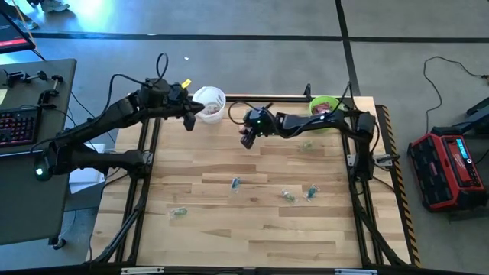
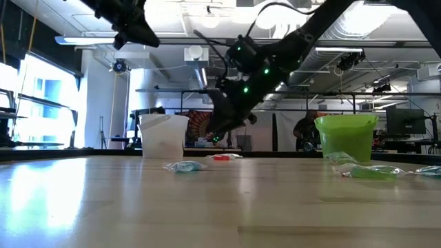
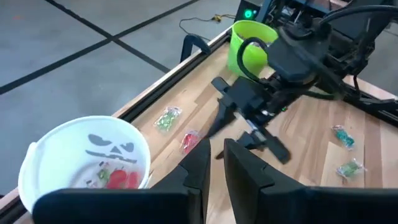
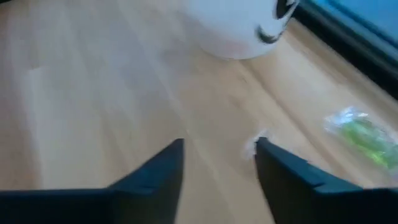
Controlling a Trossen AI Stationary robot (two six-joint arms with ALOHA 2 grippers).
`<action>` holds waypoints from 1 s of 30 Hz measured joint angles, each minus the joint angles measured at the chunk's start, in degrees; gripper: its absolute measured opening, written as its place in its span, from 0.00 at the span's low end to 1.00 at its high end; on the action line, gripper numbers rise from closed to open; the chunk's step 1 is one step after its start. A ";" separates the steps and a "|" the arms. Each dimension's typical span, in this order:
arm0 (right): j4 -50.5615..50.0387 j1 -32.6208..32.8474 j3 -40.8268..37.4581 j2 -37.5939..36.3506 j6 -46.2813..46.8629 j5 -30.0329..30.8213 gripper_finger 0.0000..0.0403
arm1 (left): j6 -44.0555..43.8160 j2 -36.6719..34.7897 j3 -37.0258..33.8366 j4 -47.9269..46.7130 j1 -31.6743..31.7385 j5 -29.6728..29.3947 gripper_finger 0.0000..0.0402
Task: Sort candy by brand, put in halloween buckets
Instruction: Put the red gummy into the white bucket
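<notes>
The left hand (image 1: 197, 114) hangs beside the white bucket (image 1: 210, 104) with its fingers nearly together and empty. The right hand (image 1: 247, 137) hovers low over the table (image 1: 229, 229), fingers apart, holding nothing. The green bucket (image 1: 324, 106) stands at the far edge. Loose candy (image 1: 235, 183) lies scattered on the wood.

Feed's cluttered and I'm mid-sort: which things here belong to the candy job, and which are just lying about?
Job:
- white bucket, red candy inside
- green bucket
- loose candies on the table, such as the bluish one and the green one
- left gripper by the white bucket
- right gripper, open

Lying about:
- red case on the floor
- keyboard on the side desk
</notes>
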 joint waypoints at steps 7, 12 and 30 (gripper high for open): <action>-3.90 -0.97 2.49 5.50 2.06 10.77 0.66 | 0.86 0.00 0.00 -1.20 -0.19 -0.06 0.09; -4.66 -1.49 3.08 7.61 3.87 7.24 0.67 | 1.40 0.00 0.00 -1.21 -0.22 -0.04 0.09; -6.14 -0.50 3.09 6.92 5.47 3.93 0.03 | 1.46 0.00 0.00 -2.85 -0.24 -0.04 0.09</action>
